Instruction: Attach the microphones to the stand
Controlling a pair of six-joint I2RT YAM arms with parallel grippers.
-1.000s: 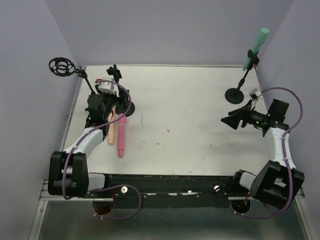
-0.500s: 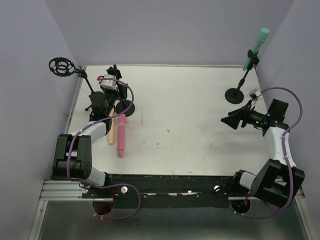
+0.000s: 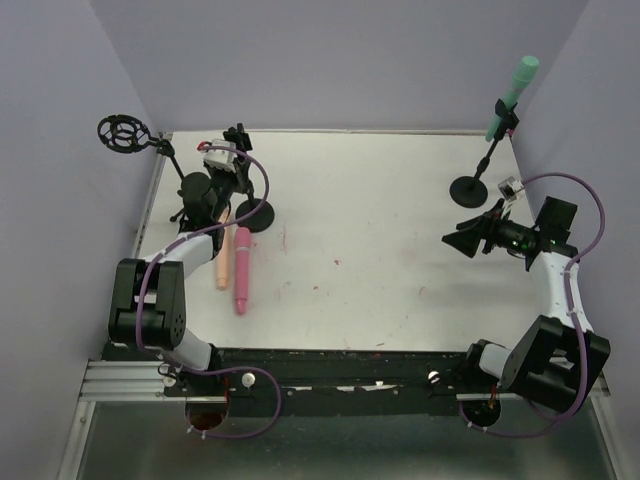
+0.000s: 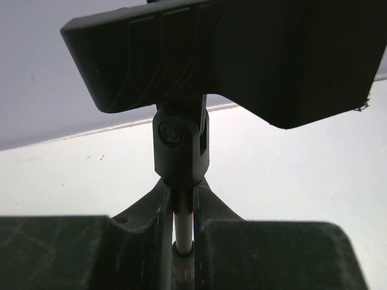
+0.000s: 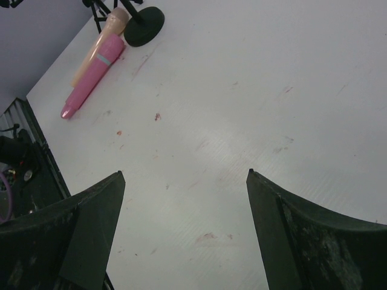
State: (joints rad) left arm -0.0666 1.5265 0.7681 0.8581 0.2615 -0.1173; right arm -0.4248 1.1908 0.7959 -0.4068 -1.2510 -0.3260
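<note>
We see the left tool (image 4: 181,208) narrowed onto the thin pole of the clip stand (image 4: 180,145), a finger on each side just below its black joint. The right tool (image 5: 185,174) hangs with its jaws wide above a bare part of the white surface (image 3: 380,230). The green microphone (image 3: 512,95) sits tilted in the holder of the right stand (image 3: 468,187) at the far right corner, and the pink microphone (image 3: 242,270) and peach microphone (image 3: 224,262) lie side by side on the surface beside the clip stand's round base.
</note>
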